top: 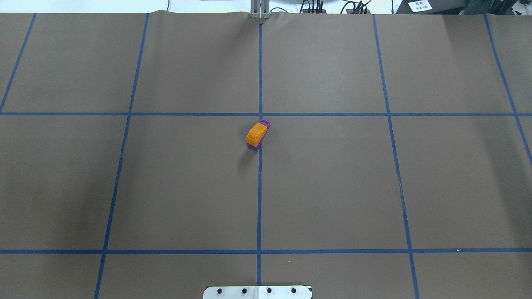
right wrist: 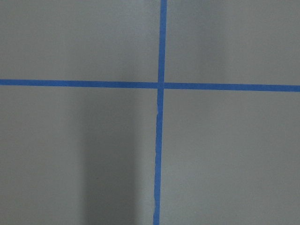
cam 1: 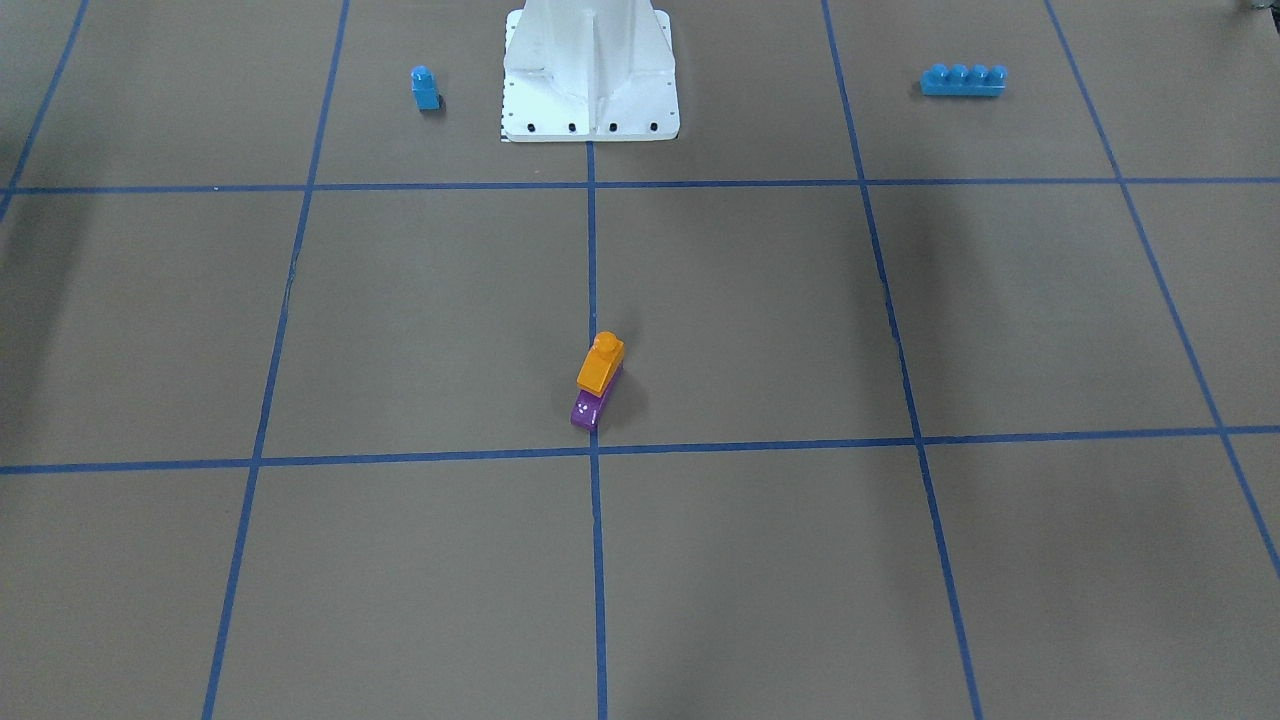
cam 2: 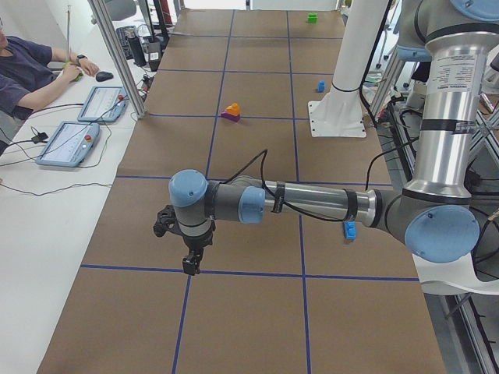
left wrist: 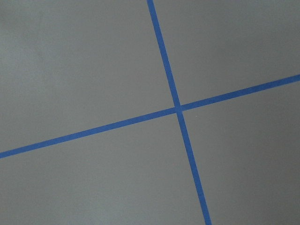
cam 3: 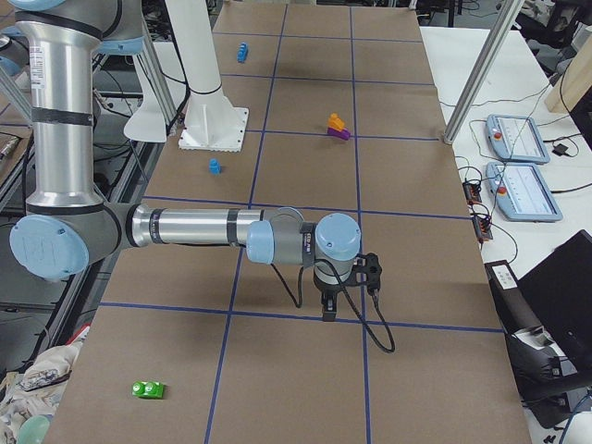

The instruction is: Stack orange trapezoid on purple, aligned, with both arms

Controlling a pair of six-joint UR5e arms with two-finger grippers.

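The orange trapezoid (cam 1: 600,363) sits on top of the purple block (cam 1: 592,408) near the table's middle, on a blue tape line. The purple block's ends stick out beyond the orange one. The stack also shows in the overhead view, orange (top: 256,133) on purple (top: 252,146). No gripper touches it. My left gripper (cam 2: 189,265) hangs over the table far from the stack, seen only in the exterior left view. My right gripper (cam 3: 328,310) is likewise far off, seen only in the exterior right view. I cannot tell whether either is open or shut.
A small blue one-stud block (cam 1: 425,88) and a long blue four-stud brick (cam 1: 963,80) lie either side of the white robot base (cam 1: 590,70). A green block (cam 3: 148,389) lies near the table's right end. An operator and tablets (cam 2: 69,144) are beside the table.
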